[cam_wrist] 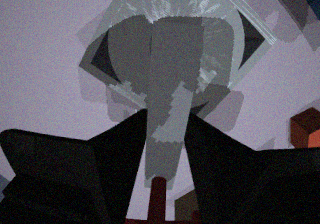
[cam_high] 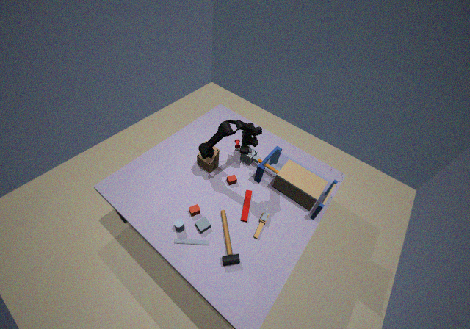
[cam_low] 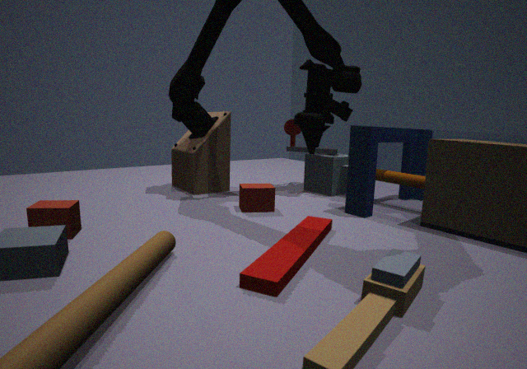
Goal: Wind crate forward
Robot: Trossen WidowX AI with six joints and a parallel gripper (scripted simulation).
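My gripper point(cam_high: 245, 150) point(cam_low: 311, 149) point(cam_wrist: 166, 116) points down over the winch, shut on the grey bar of the winch handle point(cam_low: 293, 148) point(cam_wrist: 164, 156). The handle's red knob point(cam_high: 237, 142) point(cam_low: 291, 128) stands up at the bar's outer end. The bar lies level just above the grey winch point(cam_high: 248, 159) point(cam_low: 319, 174); its key and the hole are hidden. An orange strap point(cam_high: 269, 167) point(cam_low: 399, 178) runs from the winch side through the blue frame point(cam_high: 259, 172) point(cam_low: 361, 173) to the tan crate point(cam_high: 299, 176) point(cam_low: 472, 190). The crate looks flat, with a gap before the frame.
A red block point(cam_high: 231, 179) point(cam_low: 256, 198) lies between the arm's base and a red bar point(cam_high: 246, 205) point(cam_low: 286, 254). A mallet point(cam_high: 226, 232) point(cam_low: 102, 292), a wooden-handled tool point(cam_high: 260, 227) point(cam_low: 355, 331), another red block point(cam_high: 194, 209) and a grey block point(cam_high: 203, 224) lie farther out.
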